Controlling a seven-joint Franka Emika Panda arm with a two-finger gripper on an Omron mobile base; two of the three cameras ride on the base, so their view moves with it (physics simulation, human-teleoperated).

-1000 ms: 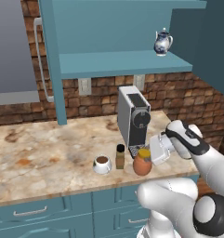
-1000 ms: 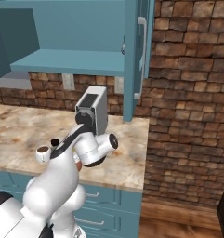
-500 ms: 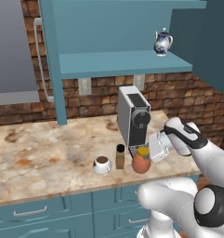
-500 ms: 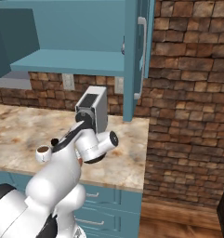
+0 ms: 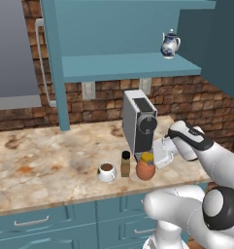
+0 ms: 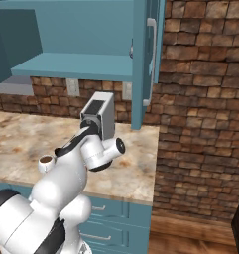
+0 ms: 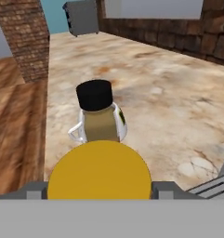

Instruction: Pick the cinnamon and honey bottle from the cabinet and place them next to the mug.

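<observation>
on the marble counter [image 5: 50,155], seen from the left base camera, the mug [image 5: 107,171], the cinnamon [image 5: 125,164] and the honey bottle [image 5: 145,167] stand in a close row near the front edge, mug on the left, slim brown bottle in the middle, orange jar on the right. the jar sits just in front of the grey coffee machine [image 5: 139,120]. the gripper [image 5: 156,156] comes in from the right, level with the jar, its white hand just beside it. from this side i cannot tell whether the tips touch the jar. above, the cabinet [image 5: 128,65] has its shelf open, with a blue-and-white teapot [image 5: 170,44] near its right end.

from the right base camera the arm's white body covers most of the counter's front; the mug [image 6: 45,162] peeks out at its left, and the coffee machine [image 6: 99,114] stands behind the wrist. the cabinet [image 6: 74,64] hangs above, with its door [image 6: 147,54] swung open.

looking along the hand, the honey bottle's yellow lid [image 7: 99,170] sits low in the centre between the two dark finger tips [image 7: 35,189], one showing on each side of it. the jaws are spread about as wide as the jar, and contact is not clear, so whether they pinch it cannot be told. beyond the lid stands the cinnamon [image 7: 98,113], black cap up, with the mug [image 7: 118,124] just behind it.
</observation>
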